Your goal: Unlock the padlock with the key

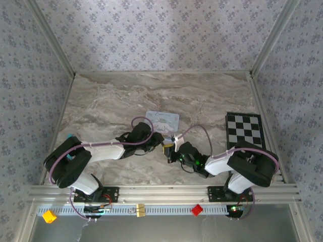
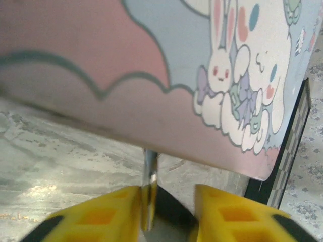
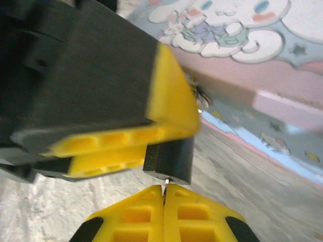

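The small black padlock [image 3: 169,159] hangs just above the marble, in front of the pale blue cartoon tin [image 1: 162,120]. My left gripper [image 2: 166,194] is opening around the padlock. Its dark body [image 2: 172,216] sits between the yellow fingers [image 2: 101,217], and the shiny shackle [image 2: 150,176] sticks up beside the left one. My right gripper [image 3: 163,189] is shut on the key [image 3: 165,180]. The thin metal blade points up into the bottom face of the padlock. In the top view the left gripper [image 1: 158,141] and right gripper [image 1: 171,150] meet tip to tip.
The tin [image 2: 151,65] rises right behind the padlock, and its printed side [image 3: 237,30] is close to both grippers. A black-and-white checkerboard [image 1: 245,129] lies at the right of the marble table [image 1: 111,101]. Metal frame rails edge the table.
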Tool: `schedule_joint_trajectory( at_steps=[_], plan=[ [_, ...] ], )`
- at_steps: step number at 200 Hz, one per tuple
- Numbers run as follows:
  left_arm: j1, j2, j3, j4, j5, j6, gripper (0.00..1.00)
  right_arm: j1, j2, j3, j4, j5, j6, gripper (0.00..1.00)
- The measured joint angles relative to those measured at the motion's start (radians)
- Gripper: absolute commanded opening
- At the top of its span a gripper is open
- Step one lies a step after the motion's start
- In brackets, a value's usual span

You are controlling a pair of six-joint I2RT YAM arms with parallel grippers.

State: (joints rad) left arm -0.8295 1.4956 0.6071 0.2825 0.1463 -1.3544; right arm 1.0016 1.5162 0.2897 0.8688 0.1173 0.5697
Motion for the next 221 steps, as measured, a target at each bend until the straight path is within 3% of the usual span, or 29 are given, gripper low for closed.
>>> schedule_joint_trajectory(
  at_steps=[65,110,158,221],
  plan=[
    [0.065,-0.047,0.001,-0.090,-0.010,0.066,0.72,-0.035,-0.061,-0.001,-0.131,-0.003,0.068,0.00],
    [0.126,-0.168,0.108,-0.312,-0.136,0.315,0.93,-0.042,-0.093,-0.004,-0.163,-0.005,0.100,0.00],
    [0.206,-0.088,0.208,-0.321,-0.086,0.566,0.94,-0.039,-0.068,-0.009,-0.133,0.005,0.154,0.00],
    [0.201,0.067,0.277,-0.393,-0.072,0.622,0.82,-0.037,-0.067,-0.027,-0.103,0.040,0.228,0.00]
  ],
)
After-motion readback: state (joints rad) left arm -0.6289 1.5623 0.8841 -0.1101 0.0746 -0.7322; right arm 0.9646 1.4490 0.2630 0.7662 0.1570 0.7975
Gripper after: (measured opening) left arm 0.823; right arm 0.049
